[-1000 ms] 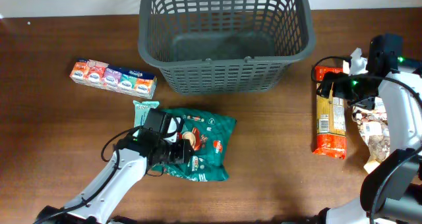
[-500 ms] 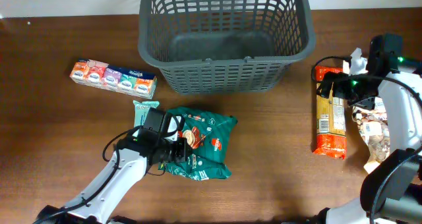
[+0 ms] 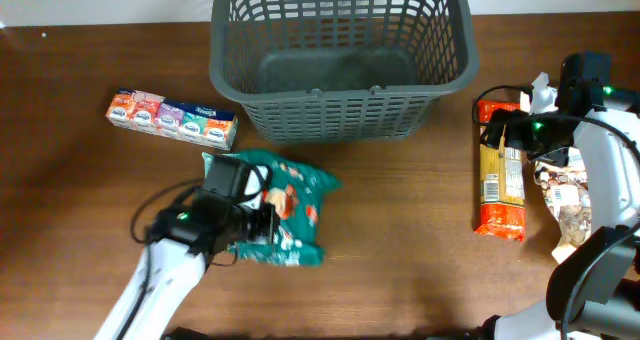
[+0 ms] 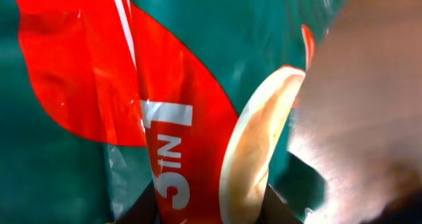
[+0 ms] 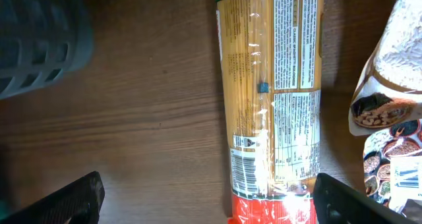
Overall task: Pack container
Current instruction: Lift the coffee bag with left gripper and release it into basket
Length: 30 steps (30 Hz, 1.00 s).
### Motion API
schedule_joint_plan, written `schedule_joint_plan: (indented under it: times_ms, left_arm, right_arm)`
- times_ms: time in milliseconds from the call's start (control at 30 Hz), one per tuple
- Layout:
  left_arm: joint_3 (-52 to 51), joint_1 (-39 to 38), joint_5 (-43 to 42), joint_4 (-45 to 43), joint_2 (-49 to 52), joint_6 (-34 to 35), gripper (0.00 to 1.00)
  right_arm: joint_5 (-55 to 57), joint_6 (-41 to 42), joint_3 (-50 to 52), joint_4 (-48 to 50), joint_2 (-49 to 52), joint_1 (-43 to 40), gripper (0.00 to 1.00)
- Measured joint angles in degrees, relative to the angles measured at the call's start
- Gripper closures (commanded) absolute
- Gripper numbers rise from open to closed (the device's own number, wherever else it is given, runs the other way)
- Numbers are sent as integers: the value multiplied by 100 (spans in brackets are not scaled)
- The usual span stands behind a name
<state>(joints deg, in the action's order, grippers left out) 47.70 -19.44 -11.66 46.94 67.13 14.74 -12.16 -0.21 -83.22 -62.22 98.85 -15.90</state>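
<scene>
**Overhead.** Left gripper [image 3: 265,222] is closed on the near-left part of the teal snack bag [image 3: 290,212]. The bag is crumpled and blurred around the grip. It sits on the near side of the container [image 3: 340,115], close to the front wall but outside it. The container stands at the far centre of the table [image 3: 420,265]. It is a dark grey basket with slotted sides, and its floor is visible. A tissue multipack [image 3: 172,119] lies just left of the basket's front corner, near the bag's top edge. A wide strip of bare wood runs between the bag and the pasta pack [image 3: 500,175] on the right. Right gripper [image 3: 497,132] is over the far end of the pasta pack. A bean bag [image 3: 565,195] lies just right of the pack, at the table edge. No print is legible from this view.

**Left wrist.** The snack bag [image 4: 79,151] fills the view in teal with a red band. The white letters on it read "3 in 1". Dark finger parts of the left gripper [image 4: 211,214] show at the bottom edge with the bag between them. Wood shows on the right.

**Right wrist.** Fingers of the right gripper [image 5: 208,188] are spread wide at the lower corners and hold nothing. The pasta pack [image 5: 270,99] runs lengthwise between them. I cannot tell whether they touch it. Its panels and barcode are too small to read. The container [image 5: 33,39] is at the upper left and the bean bag [image 5: 395,85] at the right edge.
</scene>
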Motion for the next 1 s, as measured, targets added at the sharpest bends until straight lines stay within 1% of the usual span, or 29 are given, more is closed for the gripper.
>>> schedule_joint_plan:
  times_ms: [200, 333, 667, 867, 1000]
  left_arm:
    - [964, 11, 417, 345, -804, -44, 98]
    - [1421, 11, 557, 496, -1080, -140, 98]
    - [2682, 11, 774, 949, -1088, -323, 98]
    - [3692, 11, 802, 761, -994, -321, 98]
    - [3958, 11, 855, 601, -940, -337, 98]
  right_arm:
    - [0, -2, 0, 0, 0, 0, 1]
    - [0, -2, 0, 0, 0, 0, 1]
    - [0, -2, 0, 0, 0, 0, 1]
    - [0, -4, 0, 0, 0, 0, 1]
    - [2, -2, 0, 0, 0, 2, 1]
